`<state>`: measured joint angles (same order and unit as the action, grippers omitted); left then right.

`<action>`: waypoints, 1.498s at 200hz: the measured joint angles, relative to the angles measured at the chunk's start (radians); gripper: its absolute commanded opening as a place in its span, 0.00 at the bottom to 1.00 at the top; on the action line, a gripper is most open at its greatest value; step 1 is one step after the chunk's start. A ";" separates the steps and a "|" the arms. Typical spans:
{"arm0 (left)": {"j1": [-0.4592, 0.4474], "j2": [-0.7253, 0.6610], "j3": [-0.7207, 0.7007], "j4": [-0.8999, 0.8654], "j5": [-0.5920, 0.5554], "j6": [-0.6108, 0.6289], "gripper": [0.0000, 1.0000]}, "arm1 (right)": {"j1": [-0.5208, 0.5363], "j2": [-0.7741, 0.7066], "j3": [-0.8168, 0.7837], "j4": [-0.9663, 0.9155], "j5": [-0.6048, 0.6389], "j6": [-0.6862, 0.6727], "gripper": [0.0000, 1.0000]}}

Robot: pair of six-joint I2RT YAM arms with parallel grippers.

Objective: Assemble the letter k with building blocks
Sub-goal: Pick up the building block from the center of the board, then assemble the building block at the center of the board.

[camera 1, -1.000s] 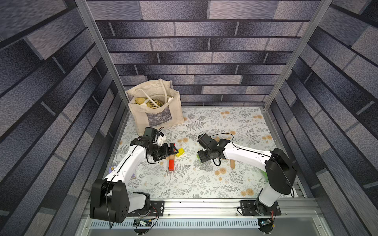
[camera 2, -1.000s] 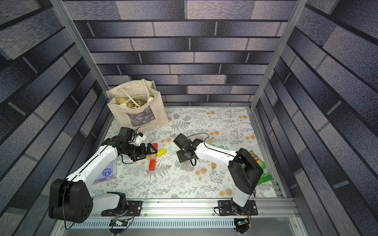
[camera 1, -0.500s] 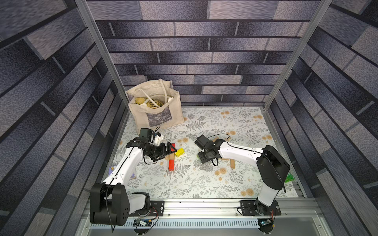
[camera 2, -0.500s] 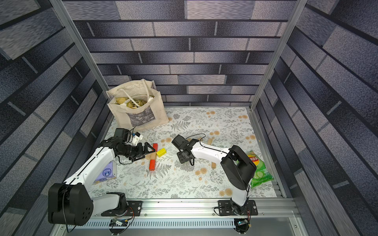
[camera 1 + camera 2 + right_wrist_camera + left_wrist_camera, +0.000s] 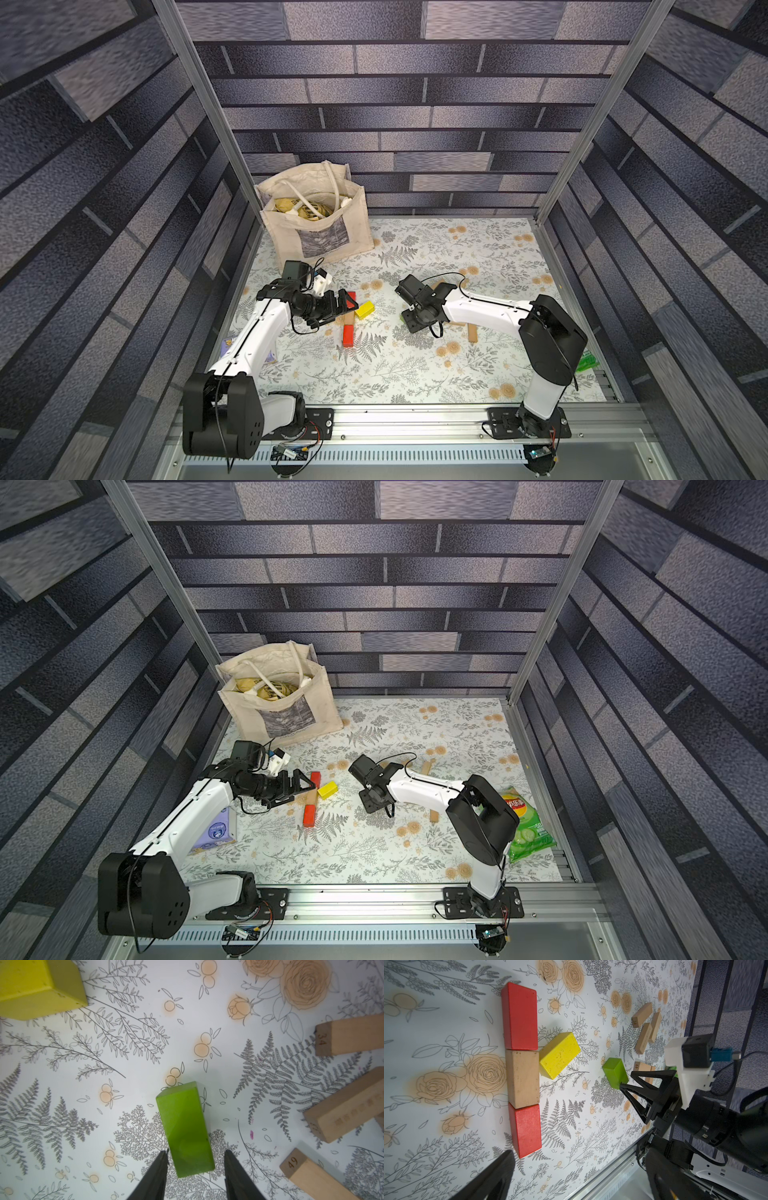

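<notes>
- Letter k [image 5: 527, 1072]: incomplete, flat on the floral-printed tabletop [image 5: 415, 374], towards the left arm's side, shown in both top views.
- Spine: 3 blocks end to end in 1 straight line: far red rectangular wooden block [image 5: 519, 1020], plain tan wooden block [image 5: 522, 1079] and near red rectangular wooden block [image 5: 526, 1129].
- Branch: 1 yellow rectangular wooden block [image 5: 559, 1054] lies slanted, with a corner against the spine close to the join of the tan and far red blocks.
- Green rectangular wooden block [image 5: 185, 1130]: flat on the tabletop, apart from the yellow block and between the k and the loose blocks.
- Right gripper [image 5: 197, 1152]: lowered over 1 end of the green block with its jaws astride it. 1 fingertip [image 5: 165, 1154] sits at the block's edge, and a clear gap shows at the other, so the block is not clamped.
- Left gripper [image 5: 341, 309]: jaws spread wide and holding nothing, just beside the spine.
- Loose plain tan wooden blocks [image 5: 643, 1038]: a small cluster beyond the green block, under the right arm; 2 carry the end marks 34 and 49.
- Surroundings: cream canvas tote bag [image 5: 282, 712] at the far left corner; purple tissue pack [image 5: 212, 829] under the left arm; green crisp bag [image 5: 528, 829] at the right edge.
</notes>
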<state>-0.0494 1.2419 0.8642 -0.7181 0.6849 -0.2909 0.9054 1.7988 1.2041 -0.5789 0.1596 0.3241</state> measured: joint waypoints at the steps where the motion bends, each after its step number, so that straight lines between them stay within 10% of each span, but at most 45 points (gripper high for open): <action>1: 0.000 0.000 0.000 0.000 0.000 0.000 1.00 | 0.000 0.000 0.000 0.000 0.000 0.000 0.47; 131: 0.014 0.005 0.000 -0.001 -0.015 0.003 1.00 | 0.025 0.032 0.000 0.005 -0.003 -0.011 0.13; 299: 0.122 0.085 0.000 -0.023 -0.061 0.002 1.00 | 0.121 0.117 0.206 0.018 -0.137 -0.150 0.10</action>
<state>0.0731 1.3270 0.8646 -0.7414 0.6243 -0.2890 1.0260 1.9156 1.4097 -0.5606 0.0227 0.1738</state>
